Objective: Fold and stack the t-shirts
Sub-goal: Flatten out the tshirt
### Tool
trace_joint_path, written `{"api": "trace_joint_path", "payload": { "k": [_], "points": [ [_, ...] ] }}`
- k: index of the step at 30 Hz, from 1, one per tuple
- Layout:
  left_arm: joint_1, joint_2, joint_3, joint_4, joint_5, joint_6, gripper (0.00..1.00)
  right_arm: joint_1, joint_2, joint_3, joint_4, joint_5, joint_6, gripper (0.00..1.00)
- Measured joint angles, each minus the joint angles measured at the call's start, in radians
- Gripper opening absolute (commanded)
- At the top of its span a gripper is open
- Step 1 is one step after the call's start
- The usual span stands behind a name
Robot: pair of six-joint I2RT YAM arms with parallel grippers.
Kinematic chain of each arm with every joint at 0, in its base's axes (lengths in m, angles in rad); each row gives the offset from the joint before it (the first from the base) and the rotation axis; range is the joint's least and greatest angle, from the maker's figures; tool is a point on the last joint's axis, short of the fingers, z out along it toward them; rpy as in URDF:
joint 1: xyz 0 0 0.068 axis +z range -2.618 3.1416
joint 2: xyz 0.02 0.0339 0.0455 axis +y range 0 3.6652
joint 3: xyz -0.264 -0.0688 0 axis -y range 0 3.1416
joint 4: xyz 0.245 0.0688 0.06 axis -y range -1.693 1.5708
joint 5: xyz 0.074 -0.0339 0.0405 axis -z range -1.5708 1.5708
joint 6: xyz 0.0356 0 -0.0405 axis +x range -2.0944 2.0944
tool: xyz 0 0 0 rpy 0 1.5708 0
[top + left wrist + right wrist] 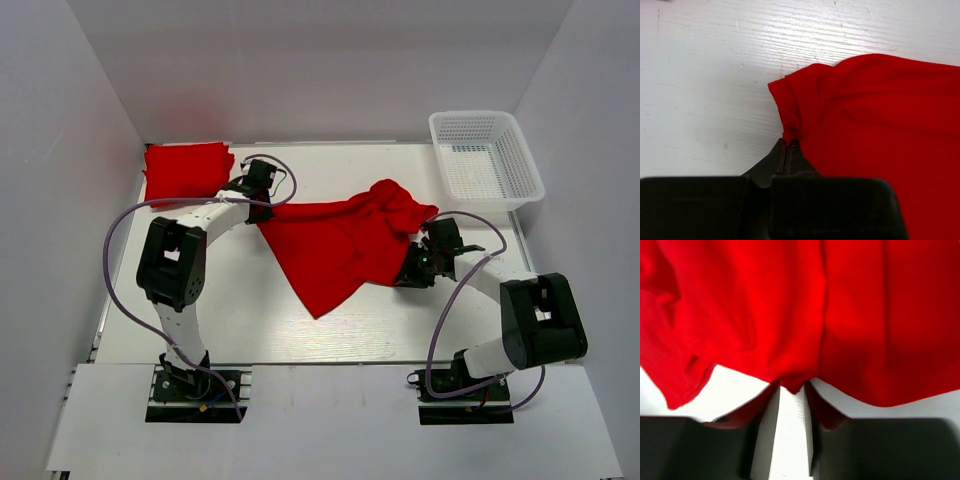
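Table (250, 320) white, walls (300, 60) white | left fingers (785, 159) clamp t-shirt (330, 245) corner | right fingers (821, 440) half-apart at hem, grip unclear

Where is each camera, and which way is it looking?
Top: above and behind the arms, looking down on the table, both arms, spread t-shirt, folded pile, basket.
Left wrist: on the left arm, looking along the left gripper, shut on the t-shirt's corner.
Right wrist: on the right arm, looking past the right gripper at the t-shirt's edge.
All three see that t-shirt.
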Motion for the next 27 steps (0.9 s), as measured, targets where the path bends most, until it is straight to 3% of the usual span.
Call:
{"api": "trace_joint_path", "payload": {
  "k": [2,3,9,14,16,27],
  "points": [
    [0.0,-0.003,0.0,0.0,0.0,0.0,0.0,0.0,0.006,0.0,0.0,0.017,0.017,0.03],
    [0.0,-0.005,0.0,0.0,0.0,0.0,0.0,0.0,0.007,0.0,-0.001,0.026,0.018,0.0],
    [0.0,-0.024,0.0,-0.002,0.0,0.0,0.0,0.0,-0.04,-0.006,-0.011,0.067,0.031,0.0],
    [0.0,-0.078,0.0,-0.011,-0.001,0.005,0.0,0.0,-0.277,0.01,-0.008,0.089,-0.017,0.0],
    [0.0,-0.12,0.0,-0.011,-0.001,0.009,0.0,0.0,-0.376,0.043,0.009,0.122,-0.037,0.0],
    [0.0,-0.41,-0.01,-0.005,-0.016,0.049,0.0,-0.001,-0.57,0.184,0.23,0.374,-0.097,0.0]
  ]
}}
